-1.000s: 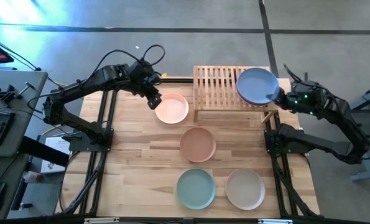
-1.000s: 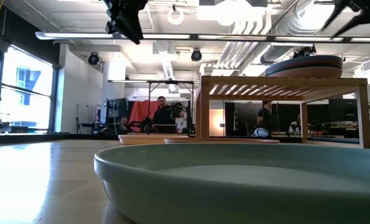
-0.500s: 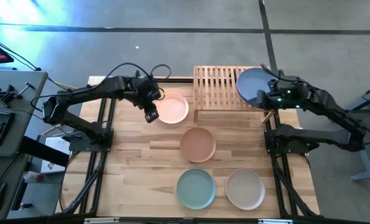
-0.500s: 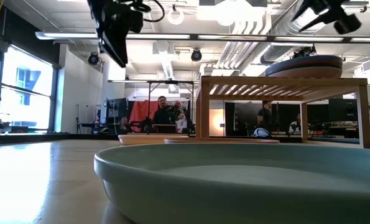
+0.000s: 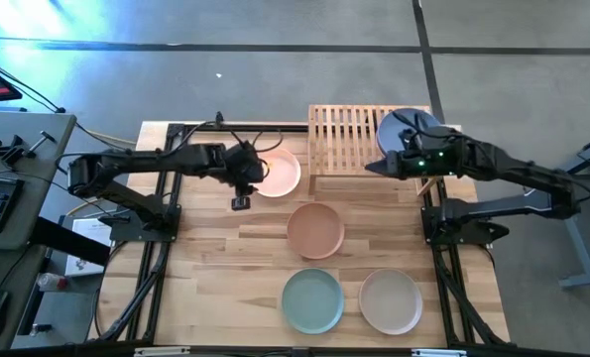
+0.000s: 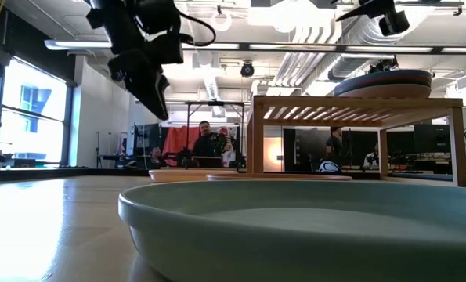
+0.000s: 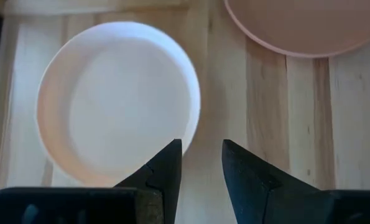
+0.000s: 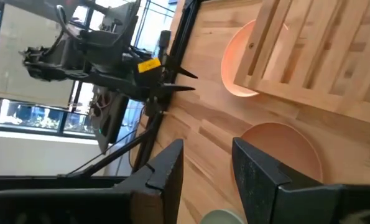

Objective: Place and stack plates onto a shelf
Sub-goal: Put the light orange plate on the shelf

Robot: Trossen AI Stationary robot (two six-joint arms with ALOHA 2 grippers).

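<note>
Four plates lie flat on the butcher-block tabletop [image 5: 215, 258]: a pale pink plate [image 5: 275, 173] just left of the shelf [image 5: 346, 139], a salmon plate [image 5: 315, 229] near the middle, and, along the near edge, a mint plate [image 5: 312, 300] beside a beige plate [image 5: 391, 300]. On the right end of the slatted shelf sits a stack topped by a light blue plate [image 5: 406, 130]; in the low view this stack [image 6: 385, 82] rests on the rack's top, with a tan edge showing beneath the blue.

The left gripper [image 5: 241, 194] hangs over the table just beside the pale pink plate's left rim. Its wrist view shows the two dark fingers [image 7: 163, 171] parted with bare wood between them, holding nothing, the pink plate [image 7: 117, 102] just ahead of one fingertip and the salmon plate [image 7: 309, 25] farther off.

The right gripper [image 5: 382, 165] reaches across above the shelf's front right edge, partly covering the blue plate. Its fingers [image 8: 166, 168] are spread and empty, looking toward the shelf [image 8: 309, 56], the pink plate [image 8: 237, 62] and the salmon plate [image 8: 284, 152].
</note>
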